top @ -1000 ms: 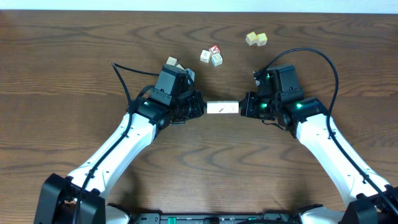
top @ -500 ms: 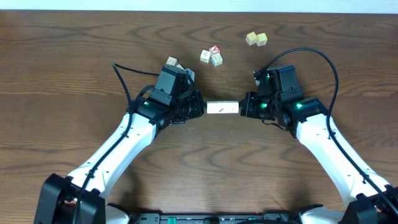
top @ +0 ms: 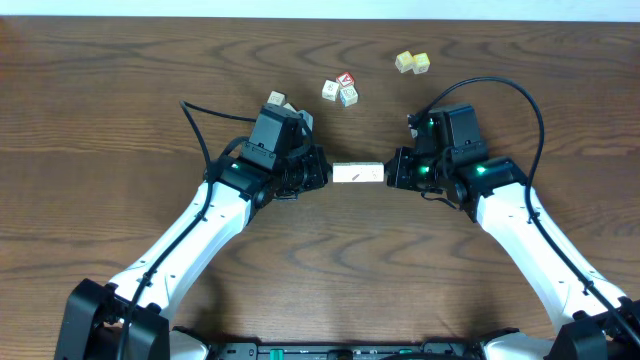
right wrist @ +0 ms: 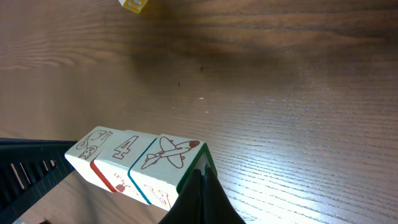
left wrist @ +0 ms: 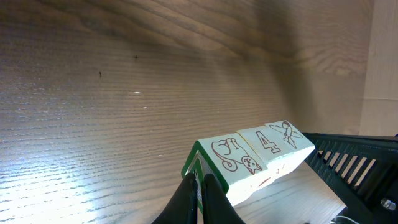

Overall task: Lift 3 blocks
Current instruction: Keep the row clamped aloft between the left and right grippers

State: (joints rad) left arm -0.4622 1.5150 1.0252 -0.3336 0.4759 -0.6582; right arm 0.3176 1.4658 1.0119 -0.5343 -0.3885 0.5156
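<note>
Three cream-white blocks [top: 358, 174] form one straight row between my two grippers, near the middle of the table. My left gripper [top: 328, 175] is shut, with its tips pressed against the row's left end. My right gripper [top: 389, 172] is also shut and pushes on the right end. In the left wrist view the blocks [left wrist: 255, 155] show a cat, a 4 and a plane, right beyond my closed left gripper [left wrist: 200, 183]. The right wrist view shows the same blocks [right wrist: 130, 158] against my closed right gripper [right wrist: 200, 180]. The row appears to hang well above the wood.
Two yellow-green cubes [top: 412, 62] lie at the back right, one also showing as a yellow cube [right wrist: 134, 5] in the right wrist view. A small cluster of cubes [top: 340, 90] with red marks sits at the back centre. Another cube [top: 276, 100] lies behind my left arm.
</note>
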